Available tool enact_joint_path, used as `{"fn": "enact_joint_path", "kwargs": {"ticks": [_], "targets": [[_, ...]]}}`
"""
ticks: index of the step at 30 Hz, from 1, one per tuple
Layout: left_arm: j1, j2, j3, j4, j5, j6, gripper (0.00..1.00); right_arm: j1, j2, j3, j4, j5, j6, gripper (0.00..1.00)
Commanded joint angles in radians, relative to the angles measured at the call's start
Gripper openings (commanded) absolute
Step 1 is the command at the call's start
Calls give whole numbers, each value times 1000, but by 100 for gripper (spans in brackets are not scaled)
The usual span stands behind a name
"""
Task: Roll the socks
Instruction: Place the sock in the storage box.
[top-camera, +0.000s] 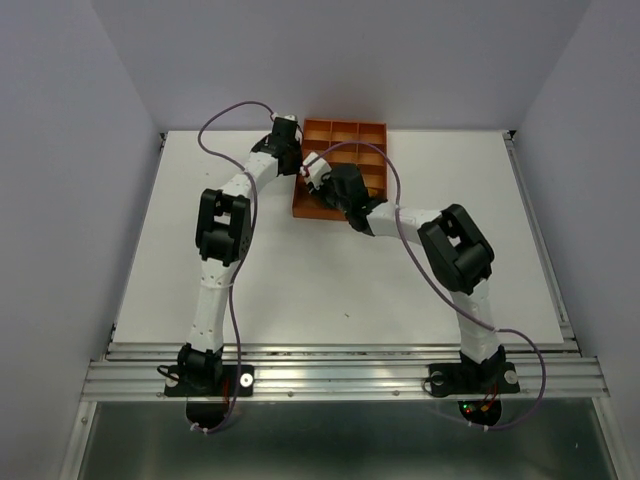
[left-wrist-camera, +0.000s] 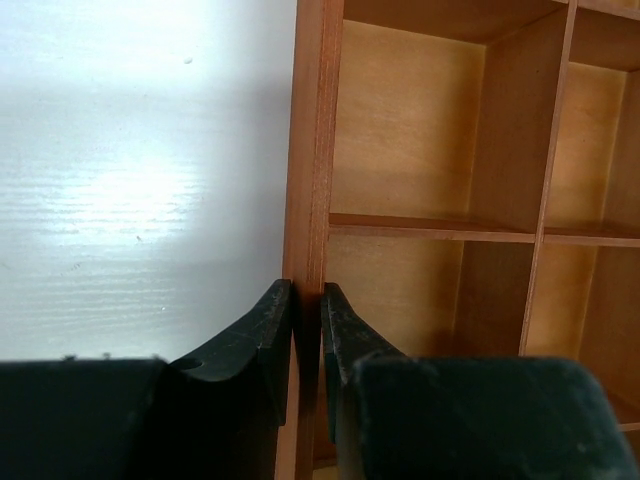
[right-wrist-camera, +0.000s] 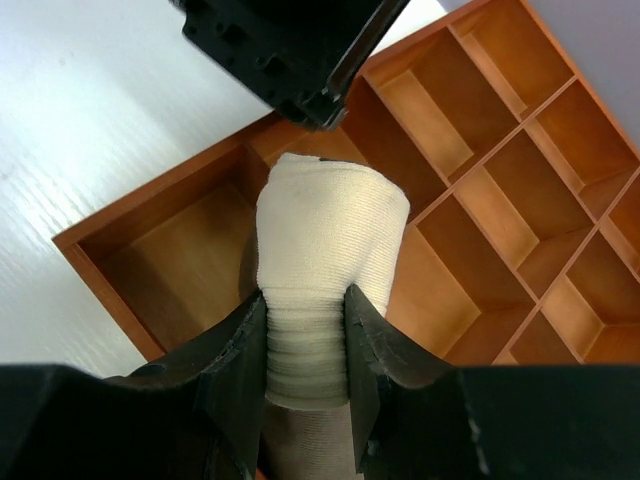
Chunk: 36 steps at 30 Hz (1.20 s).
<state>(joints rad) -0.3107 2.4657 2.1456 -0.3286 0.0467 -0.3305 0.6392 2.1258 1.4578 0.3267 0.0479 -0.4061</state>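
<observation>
A rolled cream sock (right-wrist-camera: 330, 225) with a ribbed cuff is pinched at that cuff by my right gripper (right-wrist-camera: 305, 300). It hangs over a near corner compartment of the orange gridded tray (right-wrist-camera: 160, 195). My left gripper (left-wrist-camera: 306, 290) is shut on the tray's left outer wall (left-wrist-camera: 310, 150), one finger outside and one inside. In the top view both grippers meet near the middle of the tray's (top-camera: 345, 135) left side, the left gripper (top-camera: 303, 172) just left of the right gripper (top-camera: 325, 190). No other socks are in view.
The tray's compartments (left-wrist-camera: 400, 120) visible in the wrist views hold nothing. White table (top-camera: 300, 280) stretches in front of the tray and to both sides. The left arm's black wrist (right-wrist-camera: 290, 50) hangs close above the sock.
</observation>
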Motion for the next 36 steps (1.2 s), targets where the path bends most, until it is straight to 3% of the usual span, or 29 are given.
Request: {"fn": "enact_joint_path", "kwargs": {"ticks": [1, 10, 16, 21, 26, 36], "targets": [[2, -74, -39, -59, -34, -102, 0, 31, 26, -4, 29, 4, -94, 1], [4, -80, -87, -90, -15, -185, 0, 59, 33, -51, -21, -34, -166, 1], [4, -93, -99, -93, -10, -209, 0, 59, 23, -59, -101, -152, -178, 1], [4, -119, -138, -72, -11, -223, 0, 59, 80, 24, -231, -155, -184, 1], [4, -126, -159, -73, -15, -226, 0, 68, 91, 13, -258, -171, -172, 1], [4, -155, -222, -35, -16, -283, 0, 86, 137, 110, -393, -232, 36, 1]]}}
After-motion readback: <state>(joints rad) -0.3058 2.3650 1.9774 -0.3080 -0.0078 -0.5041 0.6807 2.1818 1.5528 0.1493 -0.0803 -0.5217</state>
